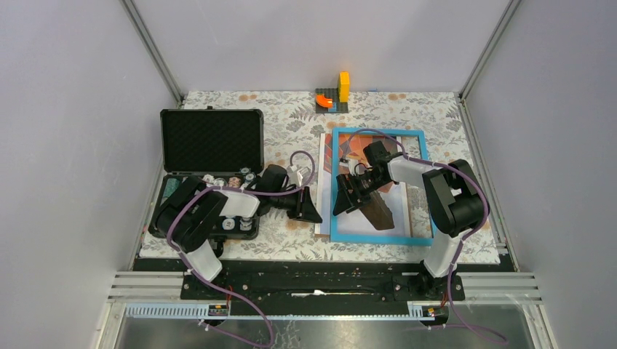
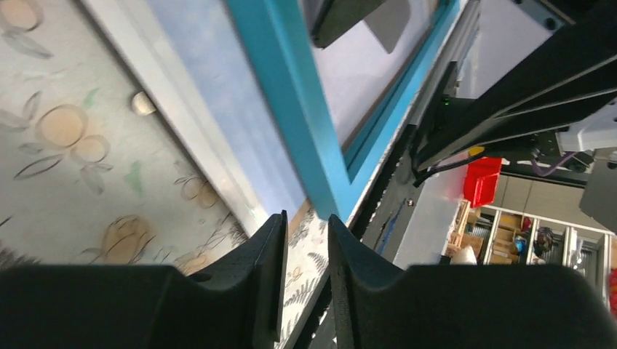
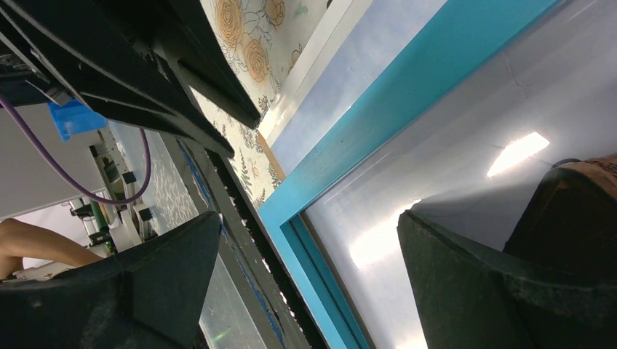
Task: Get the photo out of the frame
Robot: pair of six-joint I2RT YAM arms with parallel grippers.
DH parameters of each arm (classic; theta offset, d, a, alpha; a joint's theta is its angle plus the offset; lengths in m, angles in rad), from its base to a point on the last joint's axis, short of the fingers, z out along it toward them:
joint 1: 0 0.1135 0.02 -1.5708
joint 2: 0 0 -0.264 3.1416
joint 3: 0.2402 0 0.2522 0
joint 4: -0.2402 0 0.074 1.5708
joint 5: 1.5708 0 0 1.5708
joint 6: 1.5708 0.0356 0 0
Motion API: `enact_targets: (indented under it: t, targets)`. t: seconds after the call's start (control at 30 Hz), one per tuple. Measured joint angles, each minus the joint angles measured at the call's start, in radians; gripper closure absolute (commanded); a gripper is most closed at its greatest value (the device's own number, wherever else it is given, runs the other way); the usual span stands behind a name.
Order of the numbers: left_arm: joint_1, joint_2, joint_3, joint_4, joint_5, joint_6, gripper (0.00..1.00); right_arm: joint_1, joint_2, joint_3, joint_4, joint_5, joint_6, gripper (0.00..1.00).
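1. Top view:
   - The frame [image 1: 378,239] lies flat on the floral counter [image 1: 291,120]. It has a thin, rigid light-blue border.
   - The photo [image 1: 325,182] is partly out. A white-edged strip pokes past the frame's left side, just ahead of the left fingers [image 1: 307,207]. The rest sits under the right fingers [image 1: 351,195], with the brown basket print beside them.
   - Black foam-lined case [image 1: 211,138] is well to the left of the left fingers.
2. Left wrist:
   - The fingers are nearly together, leaving a narrow slit with nothing in it.
   - The frame's near corner is just ahead of the tips.
   - The photo's pale, smooth margin runs ahead and to the left, lying flat on the cloth.
3. Right wrist:
   - The fingers are spread wide and hold nothing. They straddle the blue border near its corner.
   - The surface inside the border is glossy and shows lamp glare, so it probably slides easily.
4. Step, my read: mid-extraction, with the photo sliding out sideways.
   - Next, the left fingers need to get on the exposed thin edge, which sits low and is hard to pinch.
   - The right fingers then pin the frame while the sheet is drawn clear.
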Motion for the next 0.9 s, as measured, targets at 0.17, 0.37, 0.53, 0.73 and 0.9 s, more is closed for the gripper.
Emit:
enact_targets:
  t: [0.17,0.37,0.53,0.73,0.9]
  targets:
    - [0.018,-0.039,0.002,-0.146,-0.091,0.073,0.68,0.000,0.003,0.003,-0.003,0.000,0.000,0.00]
    - [0.021,-0.041,0.016,-0.219,-0.154,0.102,0.69,0.000,0.008,0.009,-0.011,0.000,0.000,0.00]
    - [0.008,-0.006,0.055,-0.218,-0.165,0.100,0.70,0.000,0.008,0.009,-0.011,0.000,0.000,0.00]
    - [-0.003,0.026,0.071,-0.187,-0.157,0.080,0.73,0.000,0.011,0.013,-0.016,0.000,0.000,0.01]
    - [0.002,0.037,0.060,-0.142,-0.130,0.048,0.76,0.000,0.012,0.014,-0.017,0.000,0.000,0.00]
